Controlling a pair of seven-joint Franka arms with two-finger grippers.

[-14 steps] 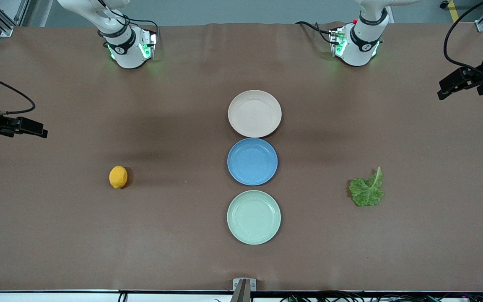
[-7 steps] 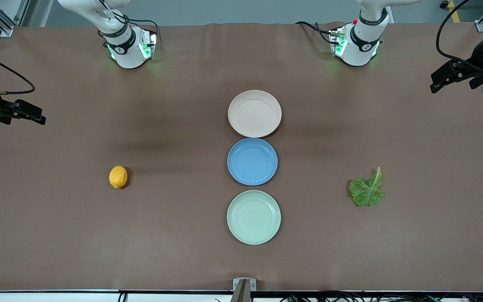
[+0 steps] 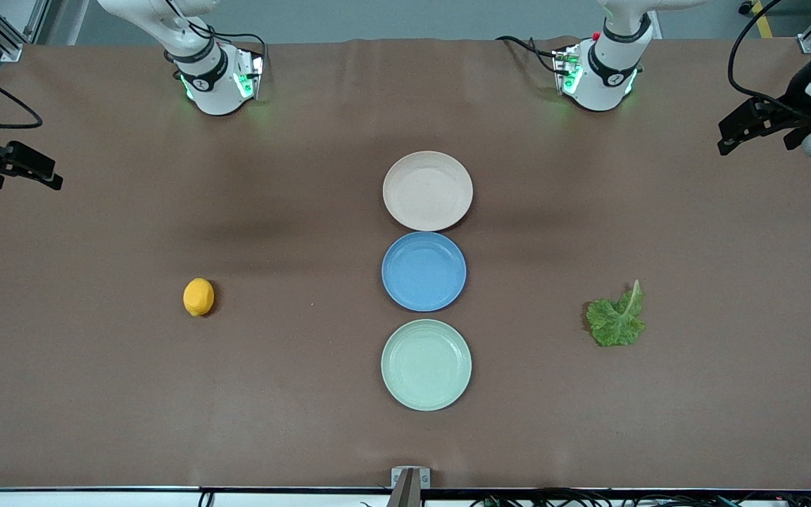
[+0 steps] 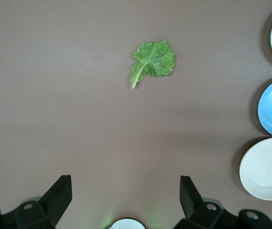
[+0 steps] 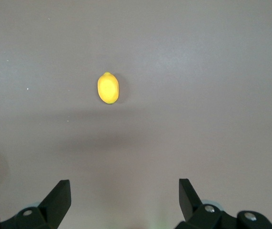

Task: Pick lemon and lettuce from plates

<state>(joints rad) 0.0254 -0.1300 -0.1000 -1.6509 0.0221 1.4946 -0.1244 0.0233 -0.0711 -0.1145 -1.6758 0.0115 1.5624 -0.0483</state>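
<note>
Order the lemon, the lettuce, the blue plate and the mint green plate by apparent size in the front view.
1. mint green plate, slightly larger-looking, though lying nearer the camera
2. blue plate, nearly alike
3. lettuce
4. lemon

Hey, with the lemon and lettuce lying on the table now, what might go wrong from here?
The lemon is round and lies on bare table, so a nudge might roll it. The lettuce lies flat and thin, hard to grip if re-picked. Both claws, left claw and right claw, are open and empty.
</note>
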